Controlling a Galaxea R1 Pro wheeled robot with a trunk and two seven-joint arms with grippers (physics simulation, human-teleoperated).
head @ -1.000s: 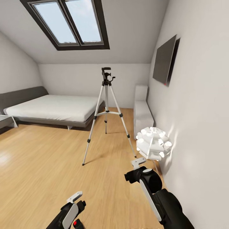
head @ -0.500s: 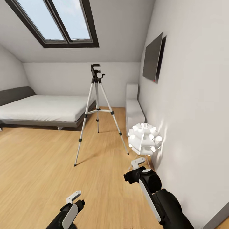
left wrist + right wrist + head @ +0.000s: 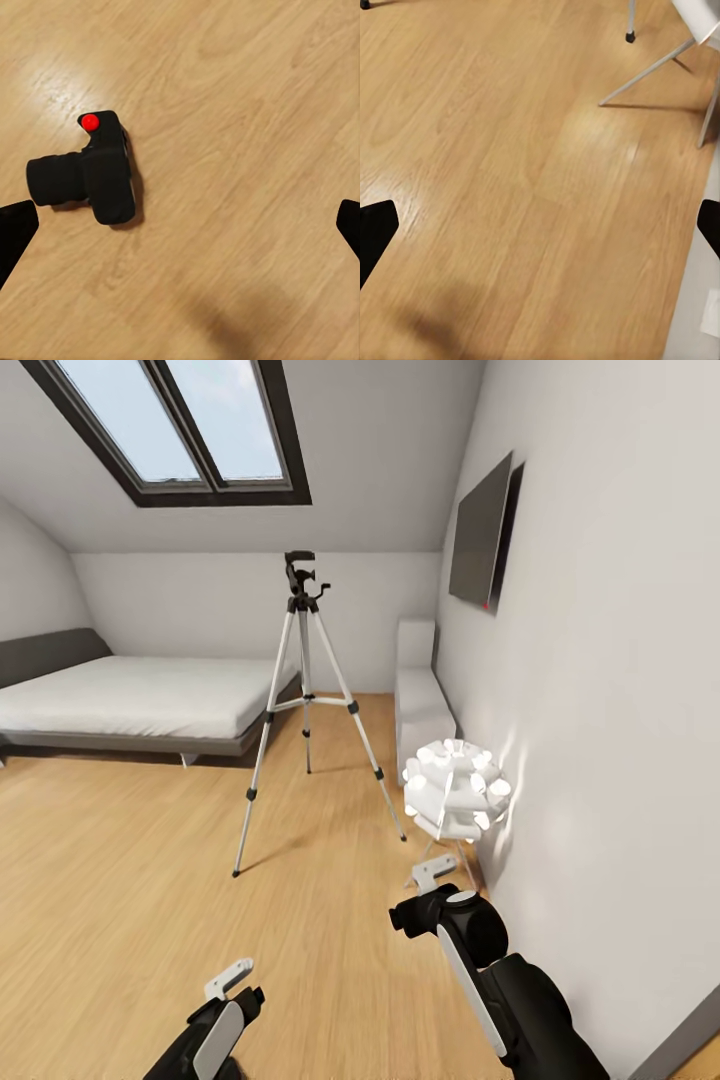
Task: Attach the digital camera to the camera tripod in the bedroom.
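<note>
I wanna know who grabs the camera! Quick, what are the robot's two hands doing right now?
Left gripper: open, holding nothing; the digital camera lies on the floor beneath it.
Right gripper: open, holding nothing, above bare wood floor.

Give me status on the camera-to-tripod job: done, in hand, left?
Done: the robot is in the bedroom, with the tripod standing ahead on the wood floor, its head bare. In hand: nothing. The camera lies on the floor below the left gripper, whose jaws stand wide open; the right gripper is open too. Left: grasp the camera, close on the tripod, mount it.
</note>
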